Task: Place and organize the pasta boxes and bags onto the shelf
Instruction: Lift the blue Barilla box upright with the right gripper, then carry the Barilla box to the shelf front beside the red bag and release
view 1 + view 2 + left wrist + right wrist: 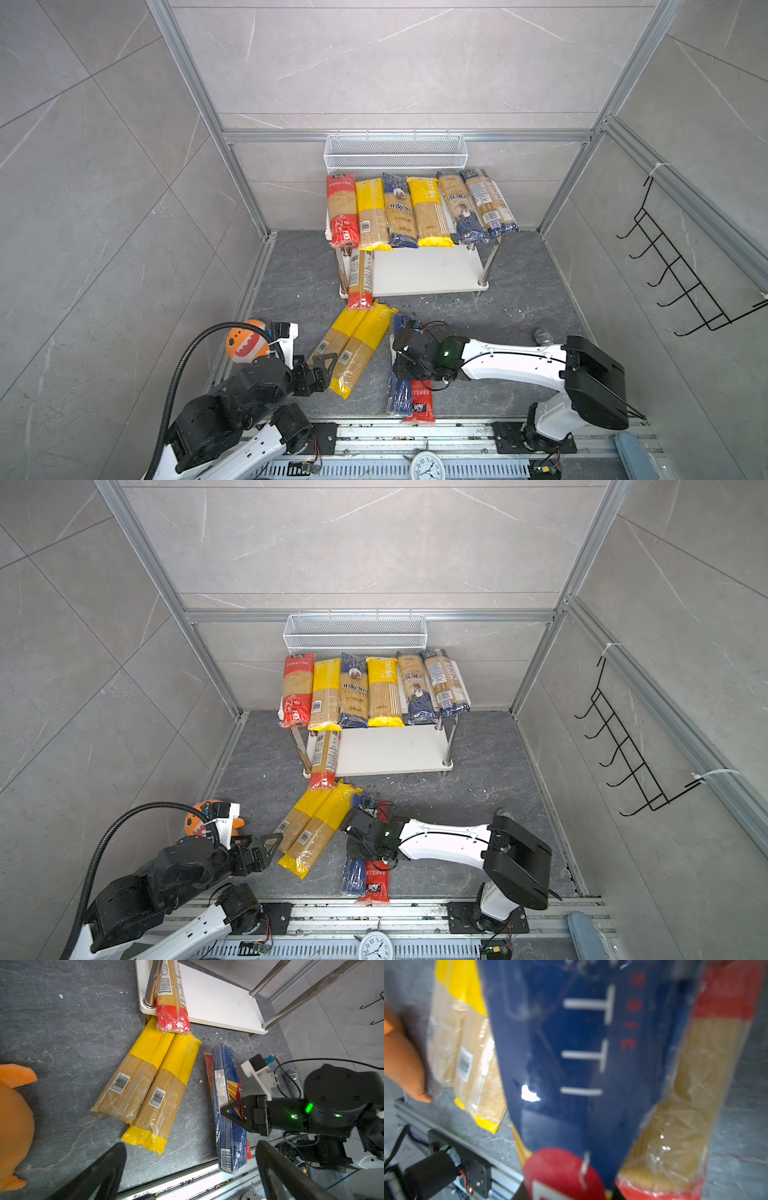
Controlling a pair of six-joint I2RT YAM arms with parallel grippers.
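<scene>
10 pasta pkts [428, 212], 1 pasta box, 1 shelf [424, 272], 1 basket [395, 151], 1 plush [245, 343]

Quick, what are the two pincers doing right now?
Left pincer: open, holding nothing.
Right pincer: closed on the long dark blue cardboard spaghetti box.

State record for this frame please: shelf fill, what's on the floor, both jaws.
shelf top: six packets side by side
shelf bottom: one red-ended packet by the left leg, end overhanging the front
floor: two yellow packets, blue box, red packet
left gripper: jaws open, empty, by the yellow packets
right gripper: jaws closed on the blue box
other: orange plush toy
</scene>
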